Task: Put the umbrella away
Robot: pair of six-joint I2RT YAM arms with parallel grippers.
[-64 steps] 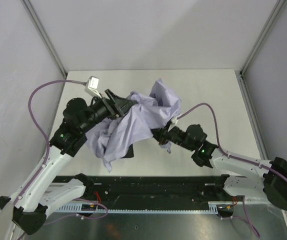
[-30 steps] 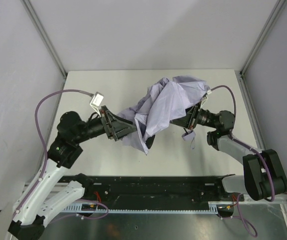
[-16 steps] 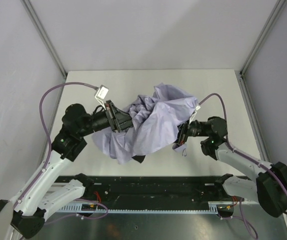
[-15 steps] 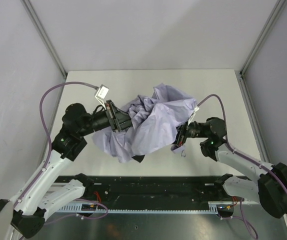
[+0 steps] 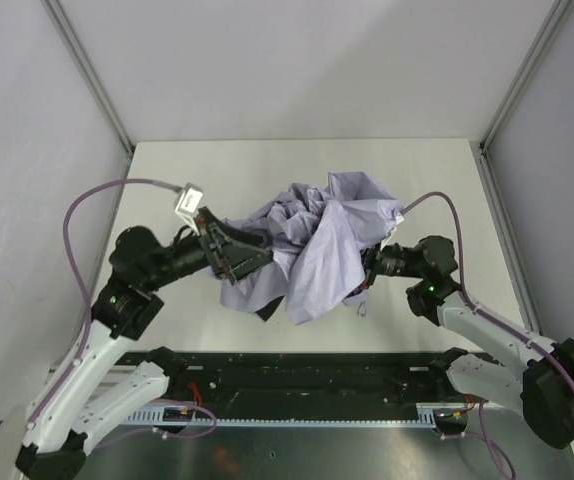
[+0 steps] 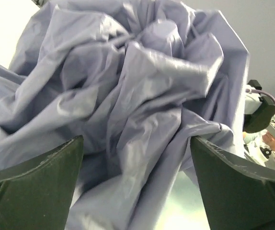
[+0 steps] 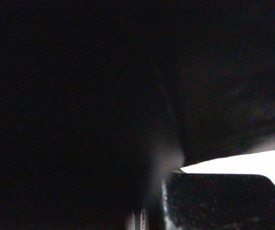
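The umbrella [image 5: 317,240] is a crumpled bunch of pale purple cloth between the two claws, over the white table [image 5: 427,180]. The left claw [image 5: 250,250] is spread wide, and the cloth sits right in front of its dark fingers [image 6: 37,182]. The right claw [image 5: 369,268] is pressed together and tucked under the cloth, which hides what it pinches. A little loop [image 5: 363,308] hangs just below it.

right gripper [image 5: 366,270] — mostly under the umbrella [image 5: 317,235]
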